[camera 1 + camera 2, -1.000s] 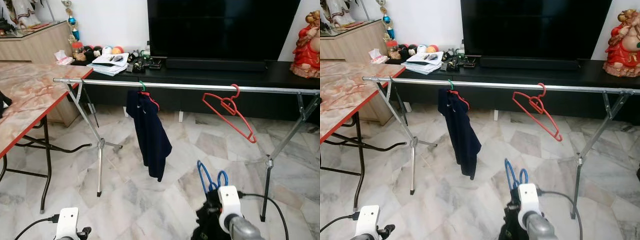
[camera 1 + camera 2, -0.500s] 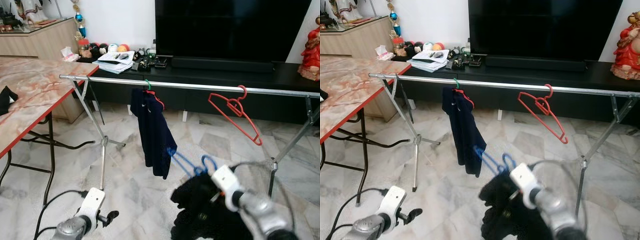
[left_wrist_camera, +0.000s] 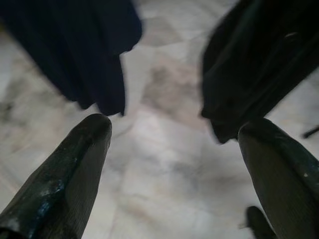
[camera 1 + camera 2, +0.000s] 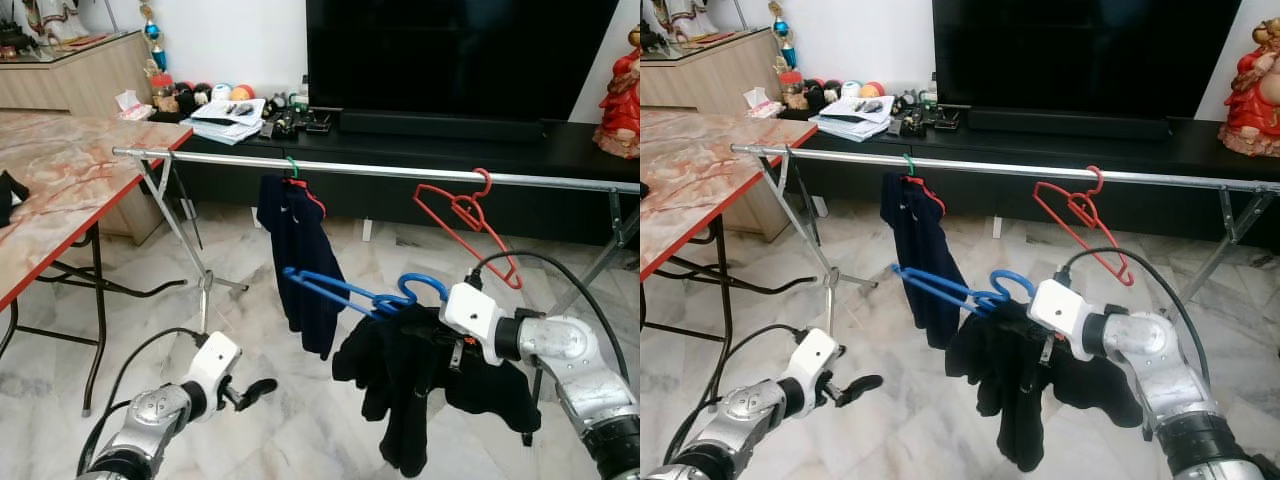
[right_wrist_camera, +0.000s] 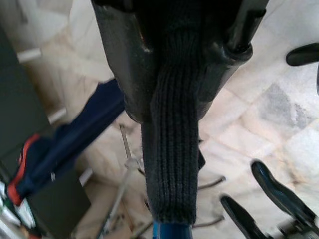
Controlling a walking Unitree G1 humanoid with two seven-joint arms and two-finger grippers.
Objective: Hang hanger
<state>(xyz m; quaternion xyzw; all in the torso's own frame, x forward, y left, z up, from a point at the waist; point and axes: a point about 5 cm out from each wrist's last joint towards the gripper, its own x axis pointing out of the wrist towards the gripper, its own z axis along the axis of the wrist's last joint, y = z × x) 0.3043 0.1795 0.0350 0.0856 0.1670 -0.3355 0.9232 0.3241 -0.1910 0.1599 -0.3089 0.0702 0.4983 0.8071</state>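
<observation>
Since 1 s ago: right gripper (image 5: pixel 172 107) raised from low near floor to mid-height, now out in front w/ blue plastic hanger (image 4: pixel 345 291) and black knitted garment (image 4: pixel 420 380); left gripper (image 4: pixel 255 388) also up and fwd from bottom edge. Whole view shifted a bit too, so camera moved.

Right fingers clamped on ribbed black collar at hanger neck, seen close in right wrist view. Hanger tilted, long arm pointing toward robot's left, hook (image 4: pixel 422 284) curling upward just by the white wrist housing. Garment draped below, hanging clear of floor. Hanger well below long silver metal rail (image 4: pixel 400 172), not touching it.

Left gripper low on robot's left, fingers (image 3: pixel 75 164) spread wide, holding nothing, above pale marble floor (image 3: pixel 164 164).

On rail: dark navy shirt w/ red collar trim (image 4: pixel 300 260) on green hook; empty red plastic hanger (image 4: pixel 465 225) further to robot's right, tilted. Behind rail: black TV unit (image 4: pixel 470 140) w/ large dark screen. Marble-pattern table w/ red edge (image 4: pixel 60 195) at left.
</observation>
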